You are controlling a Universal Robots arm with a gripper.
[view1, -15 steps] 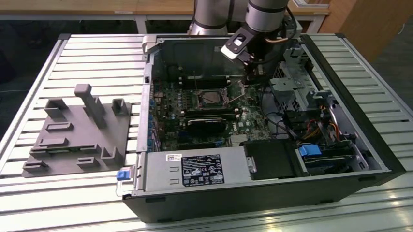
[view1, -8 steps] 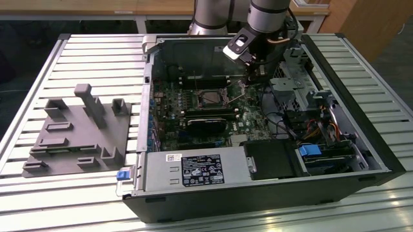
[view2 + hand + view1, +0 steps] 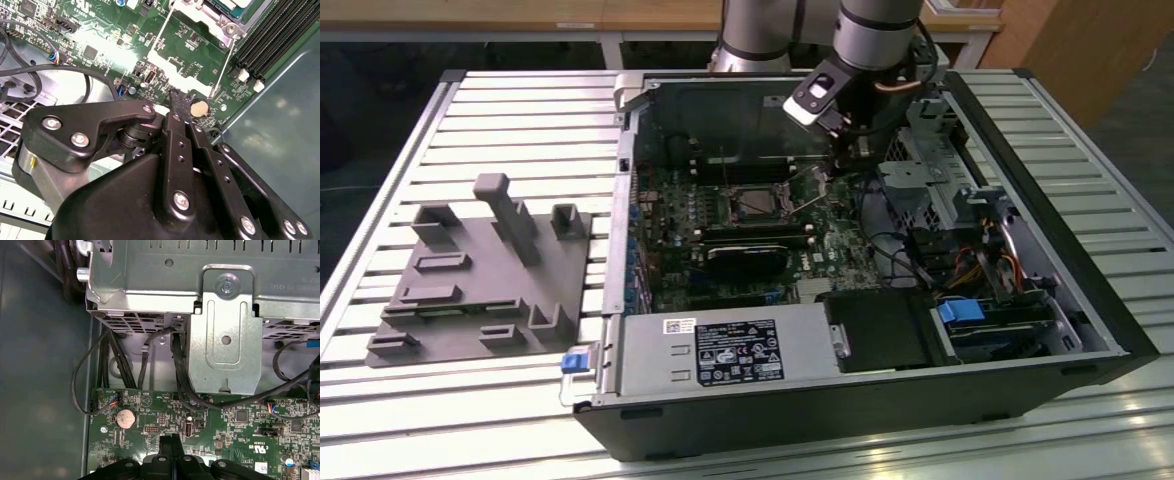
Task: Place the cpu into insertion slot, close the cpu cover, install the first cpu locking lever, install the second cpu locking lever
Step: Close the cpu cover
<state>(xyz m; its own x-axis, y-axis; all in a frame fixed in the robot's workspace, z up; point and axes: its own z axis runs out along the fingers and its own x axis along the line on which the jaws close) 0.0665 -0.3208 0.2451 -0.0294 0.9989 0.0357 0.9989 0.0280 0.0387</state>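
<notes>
Well inside the open computer case (image 3: 854, 410), the gripper (image 3: 834, 172) hangs tip-down over the green motherboard (image 3: 843, 248), just beside the insertion slot (image 3: 728, 206) on the exterior view's right. Its fingertips (image 3: 165, 445) are pressed together along a thin seam and pinch nothing. Room around the tip is narrow. The metal drive cage (image 3: 921, 175) stands near on the exterior view's right. In the first wrist view, several black cables (image 3: 180, 370) drop from that cage to the board's edge ahead of the fingertips. The case's rear wall (image 3: 720, 110) rises beyond the slot. Only a strip of bare board lies between slot and cage. One cpu (image 3: 755, 205) sits in the slot, its grey top showing through the window of the single cpu cover (image 3: 202, 15), which lies flat over it. Two thin metal rods run from the cover's frame toward the gripper in the second wrist view: one locking lever (image 3: 162, 31) and the other locking lever (image 3: 223, 65). Whether either is hooked down I cannot tell. One coin battery (image 3: 124, 417) lies near the fingertips. Two white latch tabs (image 3: 243, 75) end the memory slots (image 3: 272, 40). One grey fixture block (image 3: 480, 270) rests on the slatted table (image 3: 454, 100), well apart from the case.
</notes>
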